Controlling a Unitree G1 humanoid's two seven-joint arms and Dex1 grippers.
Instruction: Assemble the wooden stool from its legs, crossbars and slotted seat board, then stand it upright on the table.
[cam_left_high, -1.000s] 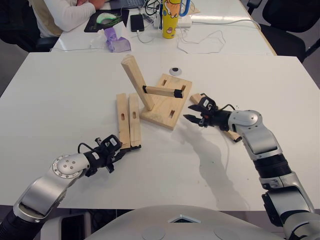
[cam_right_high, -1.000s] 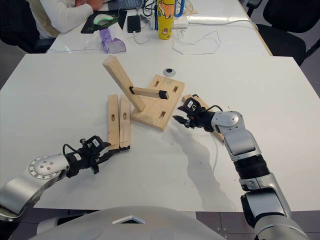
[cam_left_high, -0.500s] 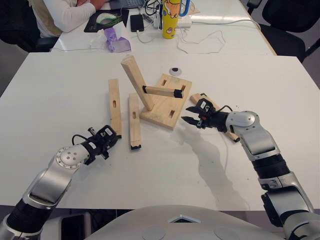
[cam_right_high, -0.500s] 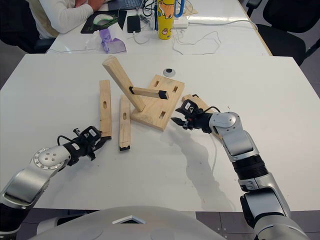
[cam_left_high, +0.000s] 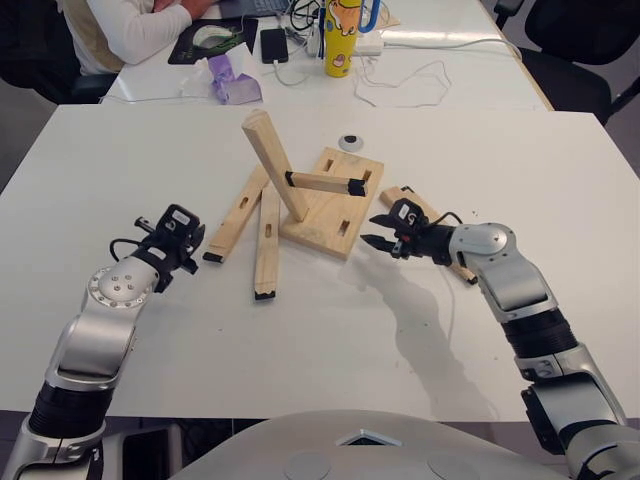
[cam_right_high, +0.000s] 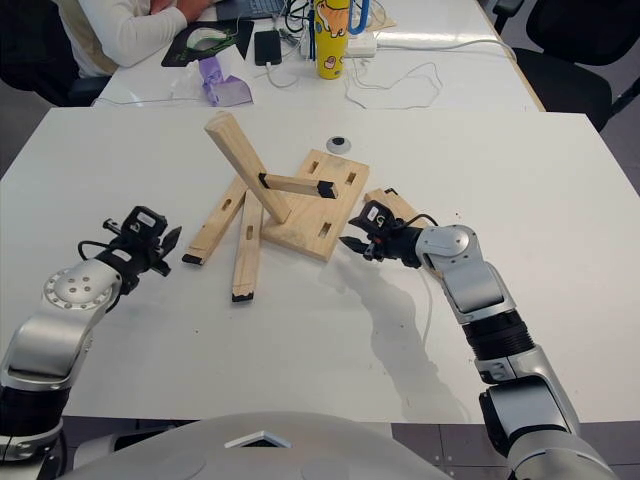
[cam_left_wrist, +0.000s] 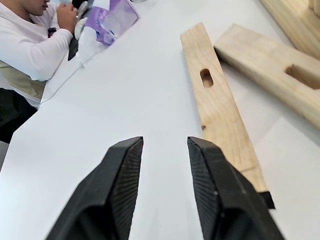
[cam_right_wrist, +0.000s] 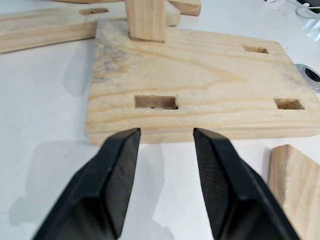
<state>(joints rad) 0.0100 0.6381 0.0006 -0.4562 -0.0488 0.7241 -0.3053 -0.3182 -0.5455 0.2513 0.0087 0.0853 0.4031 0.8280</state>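
Right wrist view, right gripper (cam_right_wrist: 166, 132): ribbed black fingers apart, empty; seat board (cam_right_wrist: 200, 75) just ahead, pale rough-grained wooden slab with rectangular slots.
Left wrist view, left gripper (cam_left_wrist: 165, 141): fingers apart, empty; flat slotted leg (cam_left_wrist: 220, 125) beside one fingertip.

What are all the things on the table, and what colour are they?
table: one, white, under everything
slotted seat board: one, pale wood, flat in the middle of the table
leg: one, pale wood, tilted, stuck in the board
crossbar: one, pale wood with a black tip, sticking sideways out of that leg
loose legs: two, pale wood, lying left of the board
wooden piece: one, pale wood, right of the board, partly under the right arm
small round disc: one, black and silver, behind the board
yellow cup: one, on the far table
left gripper: open, black, near one loose leg's end
right gripper: open, black, at the board's edge
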